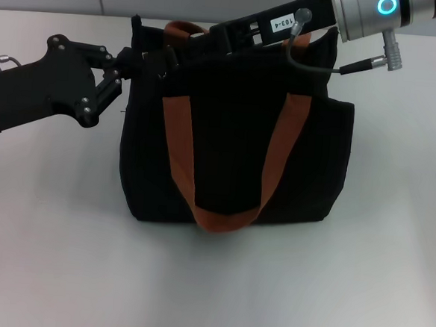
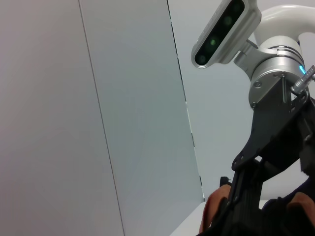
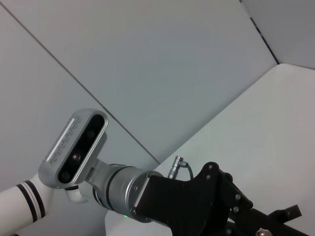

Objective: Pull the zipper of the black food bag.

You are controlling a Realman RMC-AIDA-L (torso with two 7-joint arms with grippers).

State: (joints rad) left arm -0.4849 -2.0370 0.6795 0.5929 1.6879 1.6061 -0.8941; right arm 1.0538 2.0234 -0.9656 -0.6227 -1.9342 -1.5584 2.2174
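The black food bag (image 1: 234,150) stands upright in the middle of the white table, with two orange-brown strap handles (image 1: 222,216). My left gripper (image 1: 132,60) comes in from the left and is shut on the bag's top left corner. My right gripper (image 1: 189,48) reaches in from the upper right and lies along the bag's top edge near the far strap (image 1: 184,29). The zipper pull is hidden among the black parts there. The left wrist view shows the right gripper (image 2: 256,196) and a strap (image 2: 214,211). The right wrist view shows the left gripper (image 3: 231,206).
The white table (image 1: 216,291) spreads around the bag, with grey wall panels (image 1: 214,2) behind it. A grey cable and plug (image 1: 367,63) hang from the right wrist over the bag's top right corner.
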